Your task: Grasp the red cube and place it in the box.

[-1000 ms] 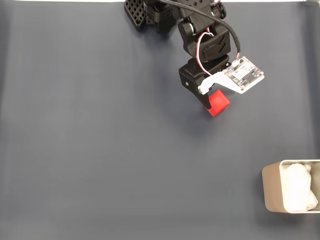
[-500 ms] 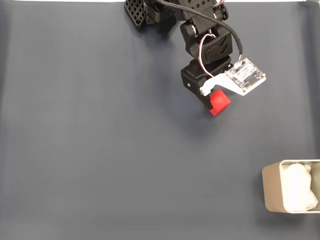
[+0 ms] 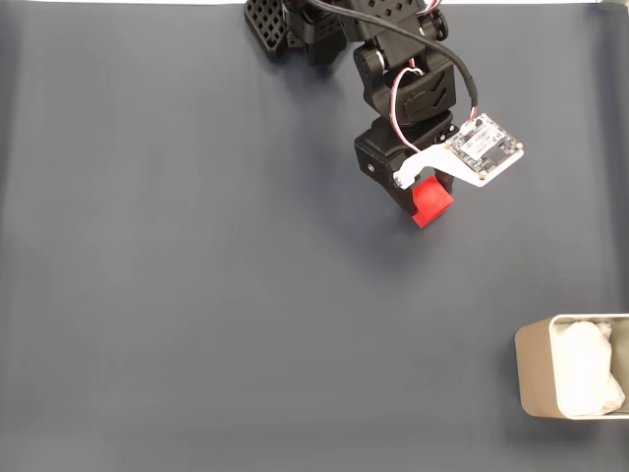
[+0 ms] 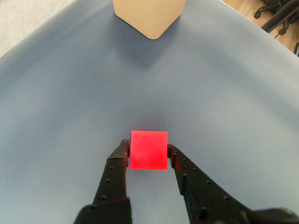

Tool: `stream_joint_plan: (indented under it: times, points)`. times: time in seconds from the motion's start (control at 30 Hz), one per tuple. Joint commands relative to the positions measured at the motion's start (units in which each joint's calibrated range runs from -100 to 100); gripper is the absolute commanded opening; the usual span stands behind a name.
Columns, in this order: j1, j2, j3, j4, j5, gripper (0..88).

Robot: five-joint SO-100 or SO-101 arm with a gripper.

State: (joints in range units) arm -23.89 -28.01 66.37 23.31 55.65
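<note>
A: Looking at the wrist view first; the gripper (image 4: 148, 150) is closing its two black fingers (image 4: 115, 172) on the red cube (image 4: 148, 150), one finger pressing each side face; the cube's top face is showing square and bright between the tips.

B: Noting the same from the fixed view; the red cube (image 3: 430, 202) is sitting at the tip of the gripper (image 3: 421, 205), partly tucked under a white bracket carrying a small circuit board (image 3: 484, 147); whether the cube is resting on the surface or lifted off it, I cannot tell from here.

A: Agreed; in the wrist view a soft shadow is lying on the dark blue-grey surface (image 4: 70, 107) around the cube; contact is not clear there either.

B: Recording the box (image 3: 573, 381) now; it is standing at the lower right edge of the fixed view, well apart from the cube; white lumpy material (image 3: 587, 366) is showing inside its thin pale walls.

A: In the wrist view one rounded corner of the box (image 4: 148, 15) is showing at the top edge, straight ahead of the gripper; open blue-grey surface is lying between it and the cube.

B: Adding the arm (image 3: 393, 69); it is reaching down from the top edge of the fixed view, black, with a red and white wire looping along it.
</note>
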Motion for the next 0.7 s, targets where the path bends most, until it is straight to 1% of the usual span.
stream_joint_plan:
  times: [0.0, 0.13, 0.43, 0.67]
  points:
    - [0.17, 0.1, -3.41, 0.38, 0.63, 12.8]
    - [0.09, 0.19, -3.41, 0.71, 0.49, 8.7]
    - [0.09, -0.94, -5.87, 2.92, -0.54, 7.2]
    - [0.24, -3.88, -15.73, 12.1, -1.81, 7.1]
